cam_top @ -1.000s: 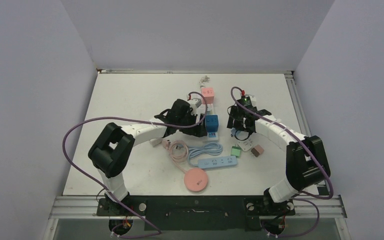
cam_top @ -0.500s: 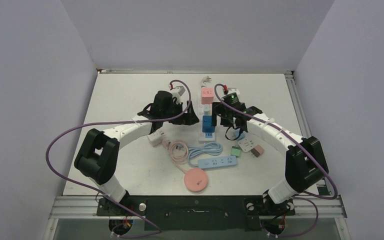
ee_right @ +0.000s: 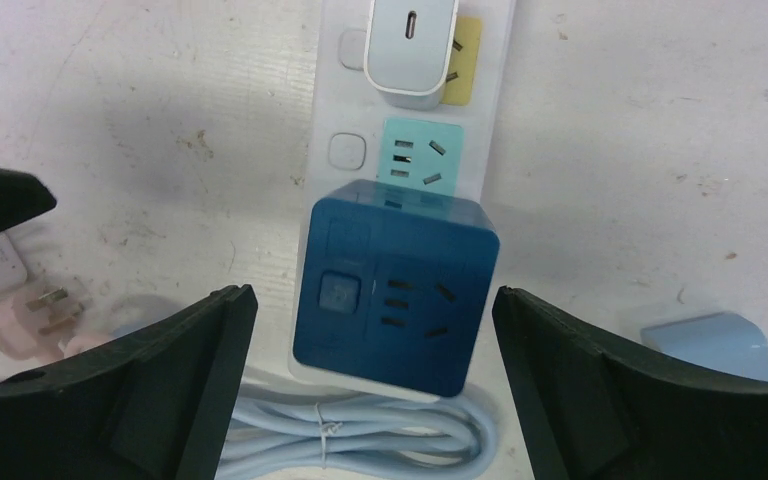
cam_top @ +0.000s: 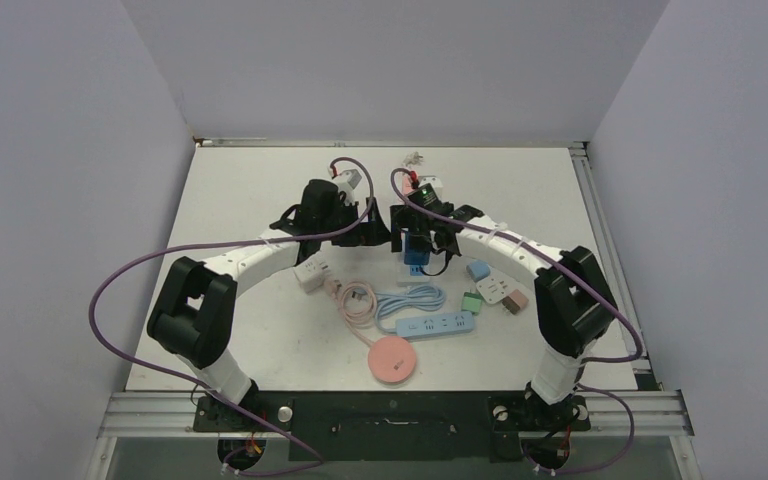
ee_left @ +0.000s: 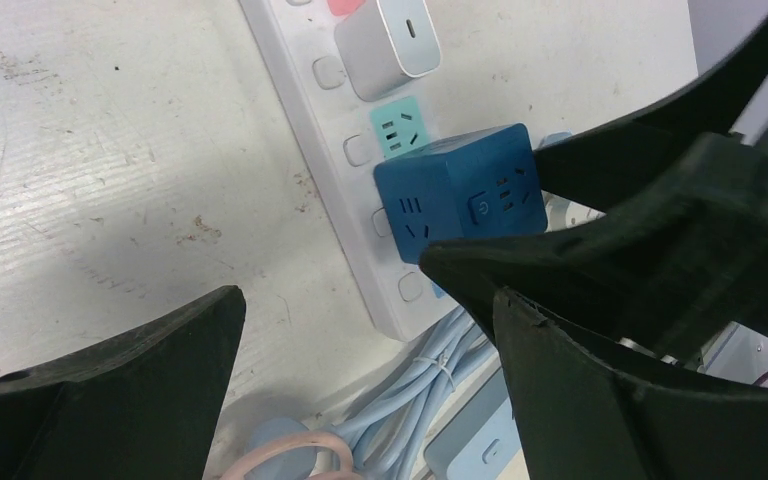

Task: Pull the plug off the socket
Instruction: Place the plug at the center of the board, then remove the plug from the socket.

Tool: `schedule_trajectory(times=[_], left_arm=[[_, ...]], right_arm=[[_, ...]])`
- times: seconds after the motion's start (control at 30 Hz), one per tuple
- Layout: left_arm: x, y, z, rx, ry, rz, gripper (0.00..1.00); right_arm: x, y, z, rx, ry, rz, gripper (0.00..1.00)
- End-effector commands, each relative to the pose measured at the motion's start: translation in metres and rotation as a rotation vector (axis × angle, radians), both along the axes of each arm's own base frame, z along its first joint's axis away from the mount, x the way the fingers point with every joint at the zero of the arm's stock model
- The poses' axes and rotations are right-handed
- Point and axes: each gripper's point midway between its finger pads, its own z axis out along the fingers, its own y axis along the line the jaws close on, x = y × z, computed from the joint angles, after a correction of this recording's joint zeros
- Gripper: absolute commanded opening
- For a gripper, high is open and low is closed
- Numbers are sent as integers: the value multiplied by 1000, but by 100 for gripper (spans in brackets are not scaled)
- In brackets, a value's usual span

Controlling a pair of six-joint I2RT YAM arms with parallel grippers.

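**Blue cube plug in its socket, both claws spread**

The dark blue cube plug [ee_right: 395, 300] sits pushed into the white power strip [ee_right: 345, 100]. It is near the middle of the desk [cam_top: 260, 190], a little toward the far edge. It sits one socket in from the end of the strip closest to the arms. Just beyond it is a bare teal socket [ee_right: 420, 160], then a white charger [ee_right: 410, 45].

The right gripper [ee_right: 372, 300] hangs over the cube with its jaws wide apart, one finger on each side and not clamped on it. The left gripper [ee_left: 370, 300] reaches in from the left, jaws also wide apart and gripping nothing. Its opening is over the bare desk left of the strip, beside the cube.

Just past the strip's near end lies a coiled pale blue cable [cam_top: 410, 298]. A light blue power strip [cam_top: 435, 325] and a round pink disc [cam_top: 393, 357] follow toward the near edge. A white adapter [cam_top: 308, 275] lies left of the cable. A few small coloured cubes [cam_top: 494, 290] lie to its right.
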Motion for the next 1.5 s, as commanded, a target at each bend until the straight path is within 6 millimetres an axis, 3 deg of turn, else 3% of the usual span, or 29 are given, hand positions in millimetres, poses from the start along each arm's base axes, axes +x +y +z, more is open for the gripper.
schedule_trajectory(times=[0.0,0.1,0.2,0.3,0.47,0.67,1.0,1.13,1.27,1.47], left_arm=[[9,1,17,-25,-36,19,91],[7,4,8,-1,0,23,91],[6,2,4,-2,21,13,92],[4,-3,2,-25,42,-3,92],[5,-8,-2,-137,117,-12,92],[1,-20,0,-314,216,-41,91],[-7,-27,-22,-305,302,-58,83],[-15,-36,-31,-312,345,-83,72],[-18,-41,-34,-337,365,-95,54],[-19,-44,-36,-372,378,-98,17]], right_arm=[[6,9,-13,-19,45,-50,89],[7,11,-15,-16,43,-57,64],[8,16,-9,22,20,-50,26],[7,22,2,91,-24,-38,6],[4,30,34,266,-116,-3,5],[-1,28,53,401,-153,34,5],[-5,38,78,568,-202,109,5],[-7,40,81,576,-209,129,5],[-9,41,80,581,-201,137,5],[-12,40,70,561,-169,135,5]])
